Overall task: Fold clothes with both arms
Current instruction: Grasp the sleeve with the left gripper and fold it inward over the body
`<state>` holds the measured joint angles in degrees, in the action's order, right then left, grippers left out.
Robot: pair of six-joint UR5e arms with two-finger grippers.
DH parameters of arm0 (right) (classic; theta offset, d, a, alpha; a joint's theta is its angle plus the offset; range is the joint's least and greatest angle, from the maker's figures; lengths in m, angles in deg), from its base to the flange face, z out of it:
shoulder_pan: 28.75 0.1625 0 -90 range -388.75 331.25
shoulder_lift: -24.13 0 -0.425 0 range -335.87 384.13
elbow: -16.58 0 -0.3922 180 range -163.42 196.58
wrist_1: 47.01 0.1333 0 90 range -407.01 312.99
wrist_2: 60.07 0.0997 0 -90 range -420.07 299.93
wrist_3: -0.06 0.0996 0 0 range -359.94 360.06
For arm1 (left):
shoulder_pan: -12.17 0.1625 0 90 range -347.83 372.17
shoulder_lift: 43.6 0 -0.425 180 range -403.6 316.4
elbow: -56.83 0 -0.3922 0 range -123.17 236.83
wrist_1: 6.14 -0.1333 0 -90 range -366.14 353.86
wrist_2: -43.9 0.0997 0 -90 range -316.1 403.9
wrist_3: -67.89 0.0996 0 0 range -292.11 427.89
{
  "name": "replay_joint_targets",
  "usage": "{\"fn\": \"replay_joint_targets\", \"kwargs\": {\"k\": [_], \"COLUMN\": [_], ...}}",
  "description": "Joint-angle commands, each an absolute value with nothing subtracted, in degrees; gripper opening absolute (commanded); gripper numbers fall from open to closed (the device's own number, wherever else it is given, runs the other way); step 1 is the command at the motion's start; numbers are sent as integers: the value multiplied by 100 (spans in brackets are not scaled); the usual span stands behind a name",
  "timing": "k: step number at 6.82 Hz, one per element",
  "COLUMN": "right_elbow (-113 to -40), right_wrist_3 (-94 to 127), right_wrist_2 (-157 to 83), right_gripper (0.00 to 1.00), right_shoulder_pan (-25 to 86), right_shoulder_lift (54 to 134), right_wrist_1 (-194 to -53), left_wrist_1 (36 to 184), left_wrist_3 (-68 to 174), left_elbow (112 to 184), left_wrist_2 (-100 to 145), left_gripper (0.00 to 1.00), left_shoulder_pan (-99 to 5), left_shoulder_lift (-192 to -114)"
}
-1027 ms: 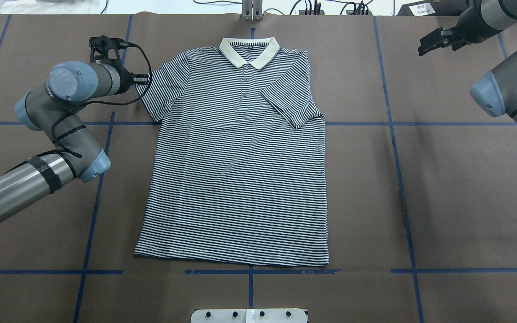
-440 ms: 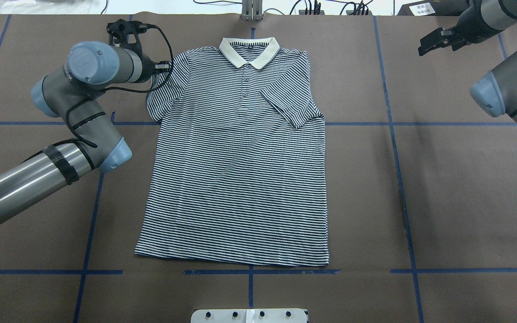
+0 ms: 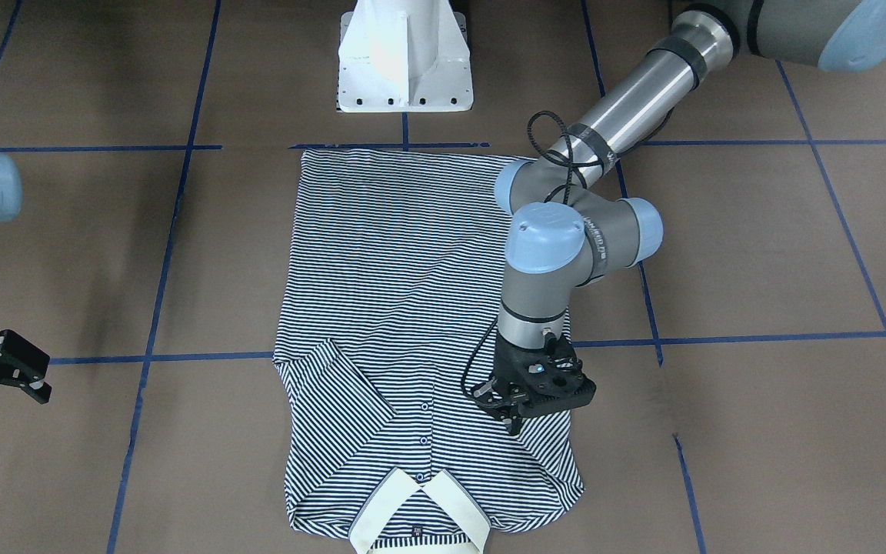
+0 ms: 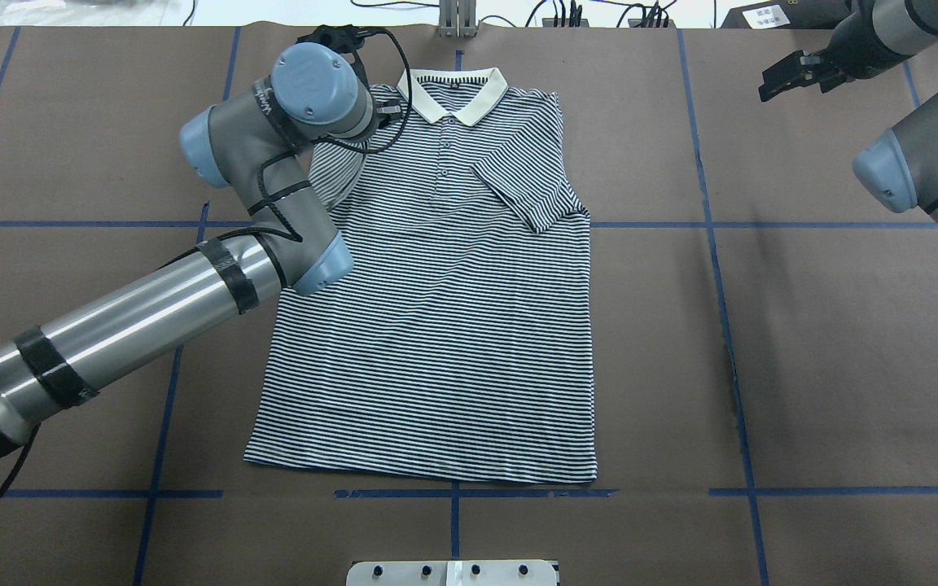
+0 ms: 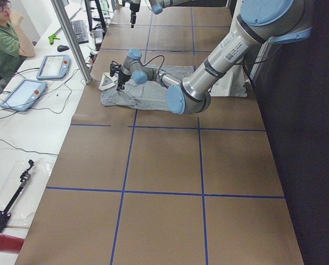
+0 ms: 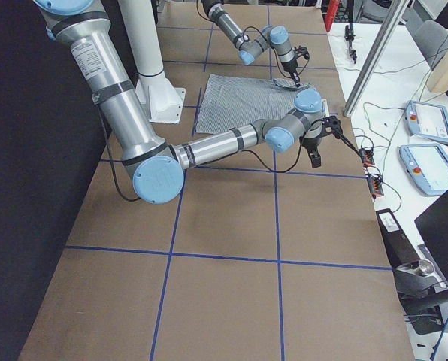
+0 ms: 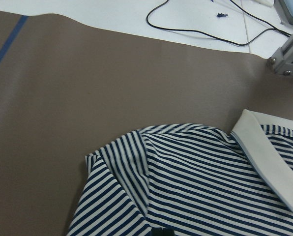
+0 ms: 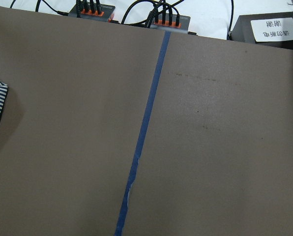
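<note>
Striped knit polo shirt [image 4: 436, 325] lies flat, centre of the overhead view, on the matte brown table [image 4: 843, 366]. Left gripper [image 3: 516, 422] pinches its soft sleeve at upper left. Right gripper [image 4: 776, 77] hovers at upper right, jaws spread.

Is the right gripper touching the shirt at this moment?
No, the right gripper hangs over the bare table, well apart from the polo shirt.

Left arm [image 4: 135, 313] and right arm [image 4: 937, 175]: silver-grey tubes, light blue joint caps [image 4: 312, 72]. Left one's got black tape bands [image 4: 229, 277], a loopy black cable [image 4: 409, 94], and I think some lettering [image 4: 264, 96] near the wrist.
</note>
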<state>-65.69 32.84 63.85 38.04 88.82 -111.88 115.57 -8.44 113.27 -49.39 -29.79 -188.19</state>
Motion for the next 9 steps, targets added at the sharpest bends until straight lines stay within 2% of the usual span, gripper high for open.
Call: {"fn": "replay_joint_targets", "kwargs": {"k": [1,2,3,4,6,7,9], "right_elbow": [-6569,-6569,-6586,-6700,-7252,-7681,-9312], "right_wrist_3": [3284,3293,3301,3493,4273,5052,6650], "right_wrist_2": [6385,6385,6385,6394,6411,6290,4943], "right_gripper": [100,100,100,100,100,100,100], "right_shoulder_pan": [3804,3796,3796,3778,3377,3017,1493], "right_shoulder_lift": [8881,8873,8864,8855,8933,9117,10115], "right_wrist_1": [-11187,-11187,-11187,-11179,-11179,-11196,-11275], "left_wrist_1": [11479,11497,11480,11366,10648,10236,9985], "left_wrist_3": [-1077,-956,-572,-263,179,188,188], "left_elbow": [11106,11159,11559,12251,14224,15062,16329], "left_wrist_2": [-4935,-4935,-4979,-4996,-5338,-5357,-5366], "left_gripper": [0,99,100,100,100,100,100], "left_shoulder_pan": [-2861,-2861,-2870,-2887,-2905,-2879,-2722], "left_shoulder_lift": [-19055,-19012,-18924,-18610,-17628,-17257,-16363]}}
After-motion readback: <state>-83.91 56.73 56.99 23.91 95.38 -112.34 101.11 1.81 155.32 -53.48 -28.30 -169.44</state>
